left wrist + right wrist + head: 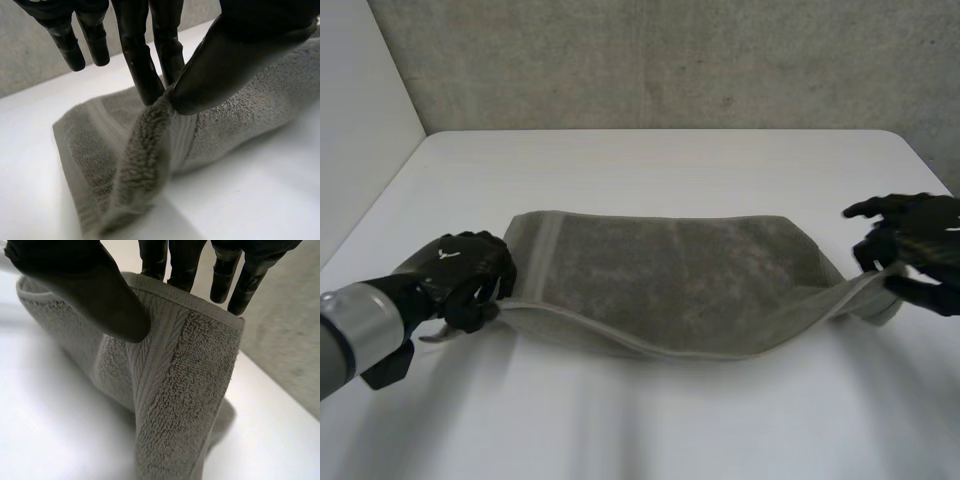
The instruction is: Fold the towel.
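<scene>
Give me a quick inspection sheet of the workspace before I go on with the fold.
Surface: white table.
Job's things: grey towel, far part lying on the table, near edge lifted and sagging between the hands.
Clutter: nothing seen.
Hands: left hand pinches the towel's near edge at its left end; right hand pinches it at the right end.
Cables: nothing seen.
Surroundings: concrete wall behind the table.

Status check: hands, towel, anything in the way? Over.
Left hand pinching towel at near edge, left end. Right hand pinching its right end. Near edge lifted, rest on table. No obstruction seen.
</scene>
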### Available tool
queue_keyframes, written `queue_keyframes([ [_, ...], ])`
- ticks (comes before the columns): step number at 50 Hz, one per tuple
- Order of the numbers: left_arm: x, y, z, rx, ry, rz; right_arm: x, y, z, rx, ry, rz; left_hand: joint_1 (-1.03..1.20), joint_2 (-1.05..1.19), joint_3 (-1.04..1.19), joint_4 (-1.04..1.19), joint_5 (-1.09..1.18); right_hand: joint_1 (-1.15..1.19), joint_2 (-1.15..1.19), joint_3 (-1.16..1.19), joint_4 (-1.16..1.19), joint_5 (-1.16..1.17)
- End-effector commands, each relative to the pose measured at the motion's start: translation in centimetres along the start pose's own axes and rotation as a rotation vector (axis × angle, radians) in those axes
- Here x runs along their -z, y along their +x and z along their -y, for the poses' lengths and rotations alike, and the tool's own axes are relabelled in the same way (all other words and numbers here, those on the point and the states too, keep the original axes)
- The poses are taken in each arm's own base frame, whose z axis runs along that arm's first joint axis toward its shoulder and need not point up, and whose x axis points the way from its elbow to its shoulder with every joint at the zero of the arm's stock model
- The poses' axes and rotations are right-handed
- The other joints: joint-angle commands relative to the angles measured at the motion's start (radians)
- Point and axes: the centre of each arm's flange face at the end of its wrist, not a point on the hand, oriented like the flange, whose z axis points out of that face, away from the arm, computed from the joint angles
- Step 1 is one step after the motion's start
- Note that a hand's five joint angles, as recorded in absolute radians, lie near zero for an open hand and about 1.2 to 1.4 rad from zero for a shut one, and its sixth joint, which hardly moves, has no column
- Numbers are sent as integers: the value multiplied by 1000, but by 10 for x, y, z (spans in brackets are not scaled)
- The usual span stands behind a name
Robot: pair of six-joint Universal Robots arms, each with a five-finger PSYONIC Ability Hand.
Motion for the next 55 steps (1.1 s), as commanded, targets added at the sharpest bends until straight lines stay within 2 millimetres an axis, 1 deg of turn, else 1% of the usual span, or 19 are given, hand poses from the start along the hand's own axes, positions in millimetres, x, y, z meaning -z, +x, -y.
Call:
queue_keyframes([
  [1,-48,-22,1,16,-30,-13,-28,15,-12,-69,-1,94,85,100,-43,-50,69,85,83,-7,-60,59],
  [2,-49,-22,1,16,-30,-13,-34,20,-15,-91,0,108,85,100,-43,-50,69,85,83,-7,-60,59],
  [3,-57,-25,4,12,-25,-12,-42,25,-18,-103,-4,122,85,100,-43,-50,69,85,83,-7,-60,59],
  [4,-57,-25,4,12,-25,-12,-42,25,-18,-103,-4,122,85,100,-43,-50,69,85,83,-7,-60,59],
  [6,-78,-33,10,0,-10,-13,-54,34,-20,-121,-2,140,85,100,-43,-50,69,85,83,-7,-60,59],
  [7,-88,-36,12,-7,-2,-15,-54,34,-20,-121,-2,140,85,100,-43,-50,69,85,83,-7,-60,59],
  [9,-95,-40,15,-11,7,-12,-64,42,-25,-136,-20,139,85,100,-43,-50,69,85,83,-7,-60,59],
  [12,-105,-42,20,-16,13,-19,-74,44,-27,-113,-59,136,85,100,-43,-50,69,85,83,-7,-60,59],
  [19,-102,-34,24,-20,11,-36,-84,40,-19,-53,-64,112,85,100,-43,-50,69,85,83,-7,-60,59],
  [21,-100,-29,26,-24,13,-47,-80,42,-6,-8,-43,57,85,100,-43,-50,69,85,83,-7,-60,59],
  [22,-95,-23,29,-26,18,-55,-80,42,-6,-7,-43,56,85,100,-43,-50,69,85,83,-7,-60,59],
  [23,-95,-23,29,-26,18,-55,-76,44,3,31,-32,18,85,100,-43,-50,69,85,83,-7,-60,59],
  [27,-66,-17,54,-23,91,-43,-64,53,30,127,-1,-122,85,100,-43,-50,69,85,83,-7,-60,59],
  [30,-59,-17,59,-29,111,-39,-58,58,40,157,13,-193,85,100,-43,-50,69,85,83,-7,-60,59],
  [39,-58,-19,54,-24,94,-30,-60,55,32,141,-22,-214,85,100,-43,-50,69,85,83,-7,-60,59],
  [41,-63,-21,48,-13,75,-32,-62,53,27,136,-33,-201,85,100,-43,-50,69,85,83,-7,-60,59],
  [50,-76,-26,42,-13,60,-34,-70,51,12,102,-74,-200,85,100,-43,-50,69,85,83,-7,-60,59],
  [52,-83,-28,41,-11,54,-35,-79,47,1,87,-103,-181,85,100,-43,-50,69,85,83,-7,-60,59],
  [55,-88,-30,38,-8,48,-35,-85,43,-3,82,-111,-165,85,100,-43,-50,69,85,83,-7,-60,59],
])
